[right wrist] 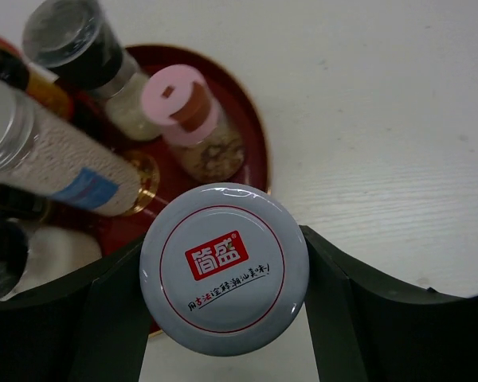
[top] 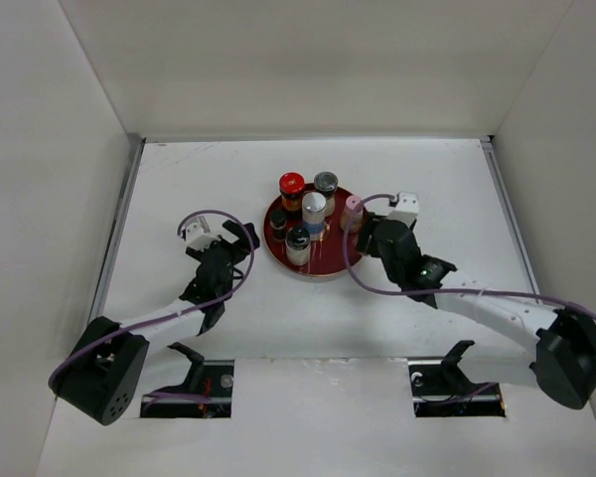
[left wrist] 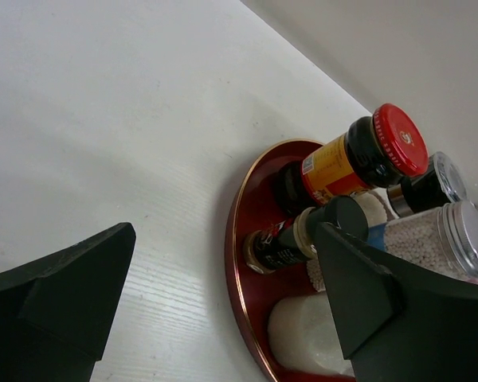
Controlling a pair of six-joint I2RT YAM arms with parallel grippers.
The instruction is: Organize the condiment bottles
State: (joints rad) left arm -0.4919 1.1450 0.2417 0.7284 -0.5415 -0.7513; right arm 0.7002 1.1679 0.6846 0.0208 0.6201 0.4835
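Your right claw (right wrist: 225,248) is closed on the body of a white-capped bottle with a red logo (right wrist: 223,290). It sits at the near right rim of the round red dish (right wrist: 253,151), and you cannot tell whether it stands on the white worktop (right wrist: 382,119) or hangs. It is probably rigid, smooth and breakable. A cap grip may let it swing, so keep your hold on the body. The pink-capped clear shaker (right wrist: 187,107) stands just beyond it. Your left claw (left wrist: 223,239) gapes wide and empty, left of the dish.
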